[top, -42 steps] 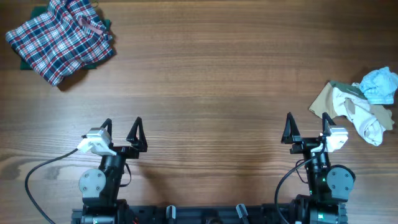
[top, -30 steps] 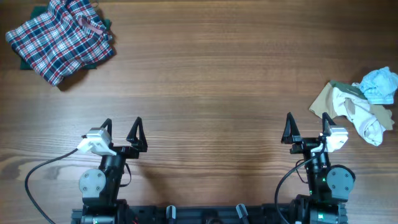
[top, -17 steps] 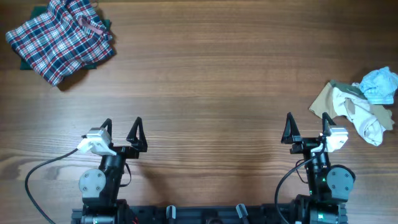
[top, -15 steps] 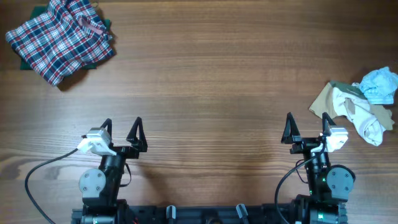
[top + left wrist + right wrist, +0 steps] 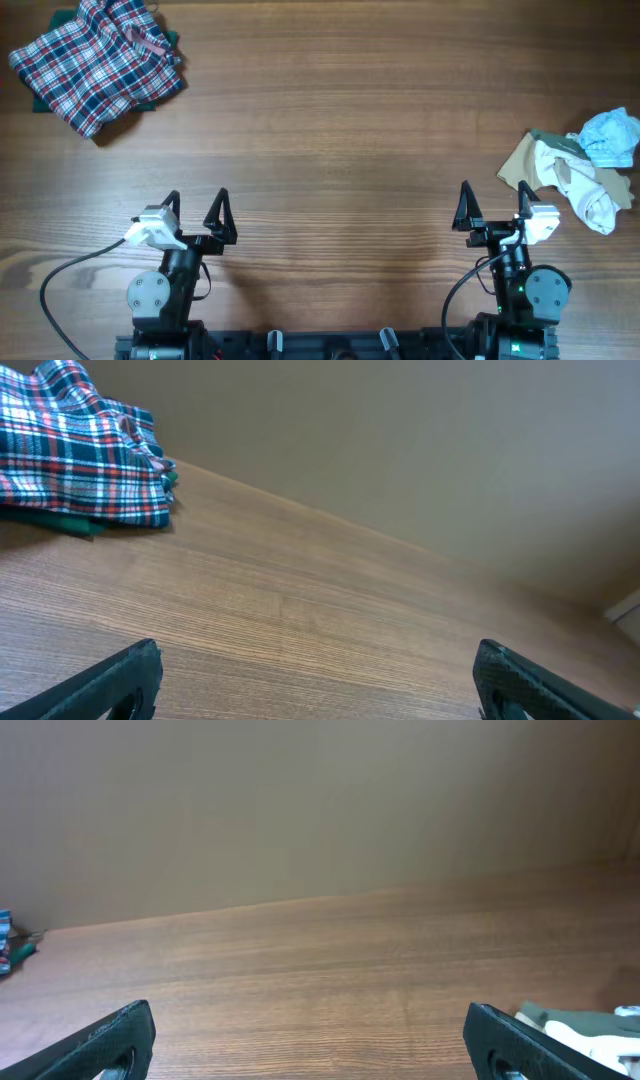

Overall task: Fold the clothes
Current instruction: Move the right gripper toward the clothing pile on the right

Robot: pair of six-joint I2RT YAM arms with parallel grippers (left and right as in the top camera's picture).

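left pincer [image 5: 196,203]: black two-finger gripper at the near edge, left of centre. Jaws spread as wide as they go, nothing between them, touching no cloth.
right pincer [image 5: 492,196]: black two-finger gripper at the near edge, right of centre. Jaws equally wide, holding nothing. It sits near the heap on the right but apart from it.
far-left corner: red-white-blue plaid garment [image 5: 95,65], rumpled, lying on top of a dark green cloth [image 5: 42,101] that shows only at its edges. Well apart from both pincers.
right edge: small heap of crumpled clothes. The pale blue thin garment [image 5: 610,136] sits bunched at the far side, touching the white garment [image 5: 585,195], which lies partly over the beige garment [image 5: 522,162].
surface: brown wooden table [image 5: 350,130], grain running left to right.
right wrist view: a scrap of the white and beige cloth peeks in at the lower right corner.
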